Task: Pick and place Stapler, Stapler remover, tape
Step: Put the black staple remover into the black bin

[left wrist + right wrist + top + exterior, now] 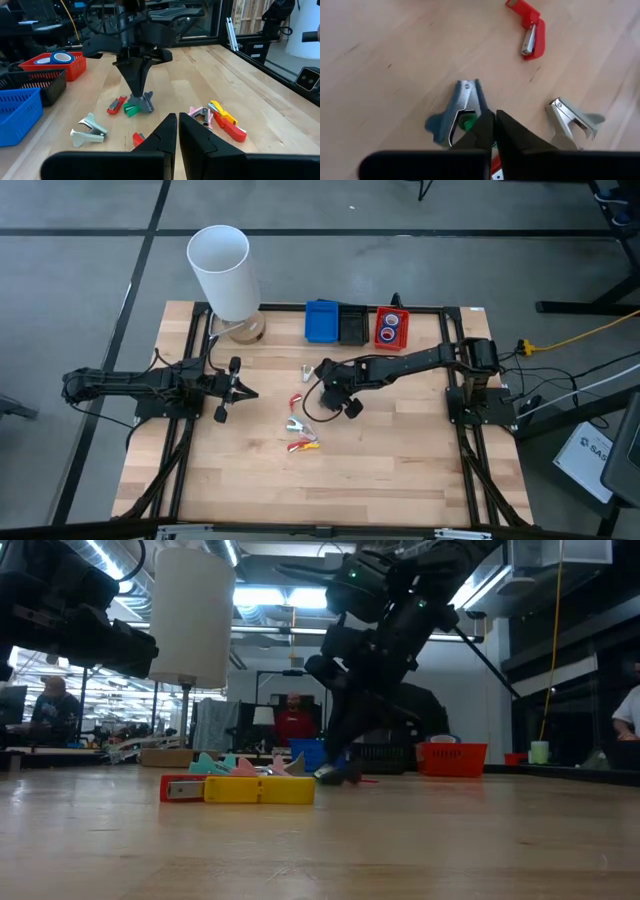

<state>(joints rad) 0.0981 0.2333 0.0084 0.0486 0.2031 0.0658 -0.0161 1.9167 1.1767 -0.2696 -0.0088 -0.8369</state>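
Observation:
My right gripper (325, 393) points down at the table's middle, shut on a blue-grey staple remover (462, 110) that has a green piece (466, 123) beside it. Around it lie a small red stapler (531, 31), a pale staple remover (89, 131), a pink remover (201, 115), and a yellow stapler (222, 111) and a red stapler (235, 131). Two blue tape rolls (391, 330) sit in the red bin; pink and yellow rolls are out of view. My left gripper (250, 392) is shut, left of the items, touching nothing. My right gripper has the blue-grey staple remover by one side wing (481, 116), next to the green piece. It comes from above, pointing down, and its own fingers (136, 95) hide the place of contact. The remover lies flat on the table.
A blue bin (322, 320), a black bin (352, 326) and the red bin (391, 316) stand in a row at the far edge. A tall white cylinder (222, 270) stands at the far left corner. Bare wood lies toward the near edge (330, 490).

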